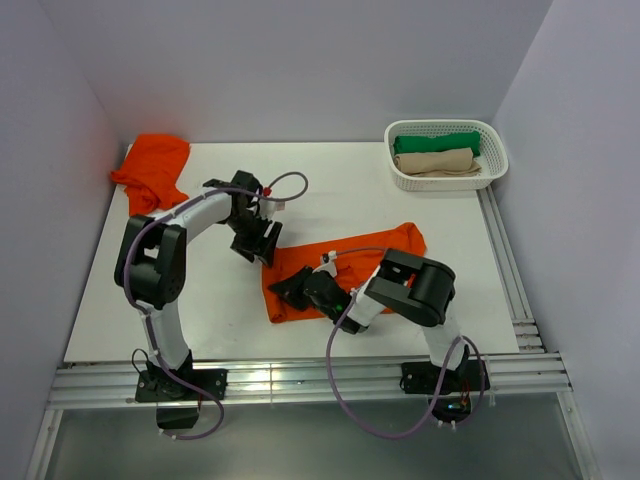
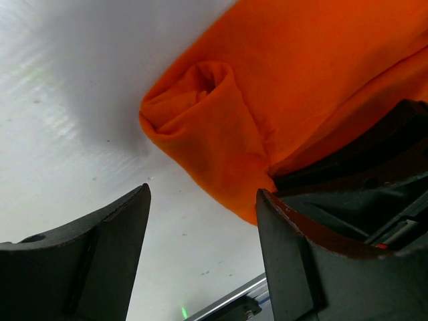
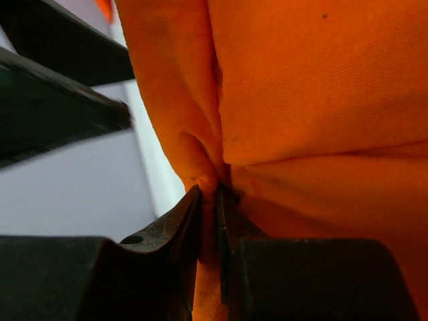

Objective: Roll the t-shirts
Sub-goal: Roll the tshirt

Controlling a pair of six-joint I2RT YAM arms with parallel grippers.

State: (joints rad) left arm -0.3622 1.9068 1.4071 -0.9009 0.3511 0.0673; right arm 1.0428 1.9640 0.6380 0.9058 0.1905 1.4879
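- We see an orange t-shirt [image 1: 345, 262] lying folded into a long band at the centre of the white table [image 1: 100, 300], running from about 7 o'clock up toward 2 o'clock in the top view.
- We find the left gripper [image 1: 262, 243] just off the band's near-left end, at about 10 o'clock from it; in its own wrist view the two dark fingers [image 2: 107, 261] stand well apart with bare table between them, holding nothing.
- In that same left wrist view the shirt's end [image 2: 200, 120] shows as a loose rolled tube, its open mouth turned toward 10 o'clock, lying just beyond the fingertips.
- We see the right gripper [image 1: 290, 290] low on the shirt's near-left corner, at 7 o'clock of the band. In its wrist view the fingers [image 3: 175, 224] are pressed nearly together, pinching a thin fold of orange cloth [image 3: 321, 100] between them.
- A second orange t-shirt [image 1: 152, 170] lies crumpled at the table's far-left corner, about 10 o'clock, close beside the left arm.
- A white mesh basket [image 1: 445, 180] sits at the far-right corner, about 2 o'clock, holding a green roll [image 1: 436, 142] behind a beige roll [image 1: 437, 162].
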